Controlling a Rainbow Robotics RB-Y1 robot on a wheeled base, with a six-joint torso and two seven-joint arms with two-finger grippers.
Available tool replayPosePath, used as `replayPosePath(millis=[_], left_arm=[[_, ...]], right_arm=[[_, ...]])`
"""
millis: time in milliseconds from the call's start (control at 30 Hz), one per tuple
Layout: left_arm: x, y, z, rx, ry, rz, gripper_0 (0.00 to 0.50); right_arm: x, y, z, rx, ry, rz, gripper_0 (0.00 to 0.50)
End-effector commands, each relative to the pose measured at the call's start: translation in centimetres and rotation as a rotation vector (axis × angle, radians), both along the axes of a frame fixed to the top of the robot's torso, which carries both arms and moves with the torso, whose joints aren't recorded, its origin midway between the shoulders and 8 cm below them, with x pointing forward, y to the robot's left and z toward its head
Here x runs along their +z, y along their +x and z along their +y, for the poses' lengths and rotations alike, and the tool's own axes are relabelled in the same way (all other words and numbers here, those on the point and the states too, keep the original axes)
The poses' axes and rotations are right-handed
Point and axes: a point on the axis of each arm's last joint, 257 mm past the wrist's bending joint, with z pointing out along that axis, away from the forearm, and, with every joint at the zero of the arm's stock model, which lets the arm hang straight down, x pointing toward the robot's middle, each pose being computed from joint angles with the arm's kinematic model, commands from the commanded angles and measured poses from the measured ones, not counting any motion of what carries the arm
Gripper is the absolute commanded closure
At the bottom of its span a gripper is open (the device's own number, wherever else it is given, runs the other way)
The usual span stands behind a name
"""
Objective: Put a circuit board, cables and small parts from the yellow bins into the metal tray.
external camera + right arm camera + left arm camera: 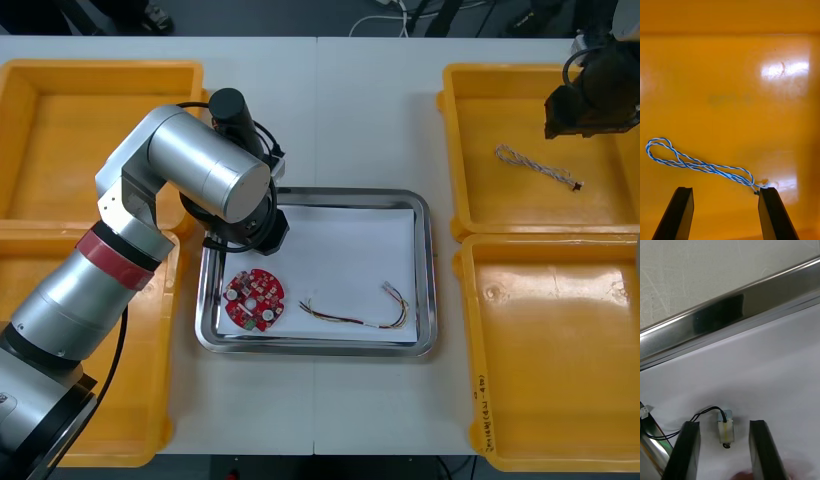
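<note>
My left gripper (724,450) is open, low over the white inside of the metal tray (425,270) near its left rim. A small metal part (725,429) with thin black wires lies on the white floor between the fingers, touching neither. A round red circuit board (253,299) and a red and yellow cable (360,312) lie in the tray. My right gripper (726,213) is open above the far right yellow bin (455,150). A twisted blue and white cable (700,163) lies on the bin floor just ahead of the fingers, one end beside a fingertip.
The left arm (200,165) reaches across the left bins and covers the tray's left corner. Another yellow bin (470,300) stands near right, and two more (100,75) at the left. The tray's shiny rim (715,318) runs close beyond the left fingers.
</note>
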Motion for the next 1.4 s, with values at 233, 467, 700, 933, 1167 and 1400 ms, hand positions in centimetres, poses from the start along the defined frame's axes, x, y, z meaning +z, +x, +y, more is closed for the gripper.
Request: replayPosePath(millis=[233,467,700,933,1167,1400], left_arm=[[-0.3,0.1,0.8,0.090,-0.024,-0.009,0.000],[2.1,-0.1,1.1,0.089,-0.037,-0.024,0.000],[5.4,-1.5,2.1,0.085,-0.009,-0.013,0.000],[9.6,-1.8,3.3,0.097,-0.051,0.021,0.000],[13.5,-0.6,4.9,0.106,-0.083,-0.020,0.000],[15.4,0.4,7.3,0.134,-0.067,-0.054,0.000]], right_arm=[[-1.1,0.3,-0.8,0.331,-0.188,0.008,0.000],[-2.7,0.1,-1.1,0.477,-0.256,0.015,0.000],[-3.1,0.2,-0.6,0.588,-0.300,0.006,0.000],[-3.1,0.6,0.1,0.654,-0.316,-0.013,0.000],[-4.2,1.2,0.8,0.666,-0.285,-0.037,0.000],[-4.4,2.6,1.2,0.656,-0.276,-0.045,0.000]])
